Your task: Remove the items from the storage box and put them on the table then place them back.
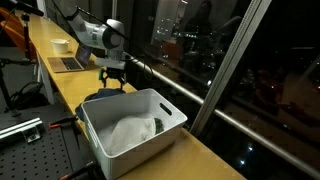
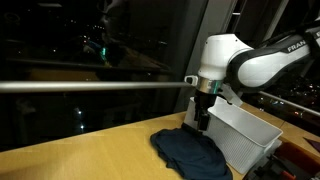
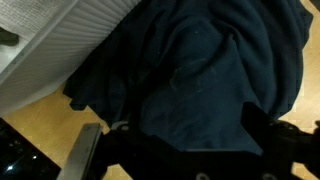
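A dark navy garment (image 2: 190, 152) lies crumpled on the light-wood table (image 2: 90, 155), right against the end wall of the white storage box (image 2: 250, 135). In the wrist view the garment (image 3: 200, 60) fills most of the picture, with the ribbed box wall (image 3: 60, 40) at the upper left. My gripper (image 2: 202, 122) hangs just above the garment, open, its fingers (image 3: 85, 155) spread wide with nothing clamped between them. In an exterior view the box (image 1: 130, 125) holds a white cloth (image 1: 125, 133), and the gripper (image 1: 112, 78) stands beyond its far end. No red ball shows.
A laptop (image 1: 68, 63) and a small white bowl (image 1: 60, 44) sit farther along the table. A metal rail (image 2: 90, 86) runs along the dark window. A grey perforated bench (image 1: 30, 150) stands beside the table.
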Motion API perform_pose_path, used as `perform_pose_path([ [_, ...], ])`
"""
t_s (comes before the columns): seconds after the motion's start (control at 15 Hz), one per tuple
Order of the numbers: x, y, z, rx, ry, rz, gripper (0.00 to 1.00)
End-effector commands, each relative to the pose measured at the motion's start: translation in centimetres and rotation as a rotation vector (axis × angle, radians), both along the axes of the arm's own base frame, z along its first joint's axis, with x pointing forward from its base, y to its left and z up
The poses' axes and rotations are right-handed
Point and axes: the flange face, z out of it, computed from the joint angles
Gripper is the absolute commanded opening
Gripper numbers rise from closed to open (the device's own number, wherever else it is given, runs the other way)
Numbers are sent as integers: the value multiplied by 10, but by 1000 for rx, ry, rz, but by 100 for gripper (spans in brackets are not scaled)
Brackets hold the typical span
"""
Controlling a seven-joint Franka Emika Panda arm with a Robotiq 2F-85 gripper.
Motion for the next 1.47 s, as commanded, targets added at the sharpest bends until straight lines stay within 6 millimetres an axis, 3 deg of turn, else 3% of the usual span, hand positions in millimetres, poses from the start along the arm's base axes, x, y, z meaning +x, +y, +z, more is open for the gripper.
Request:
perform_pose_path([
  [0.0, 6, -7, -14, 28, 14, -18, 100],
  [0.6, 4, -6, -56, 18, 59, -19, 100],
  [1.13, 15, 11, -108, 2, 107, 9, 100],
  [1.33, 21, 16, -116, -1, 110, 17, 100],
  [1.4, 24, 18, -115, -1, 109, 21, 79],
])
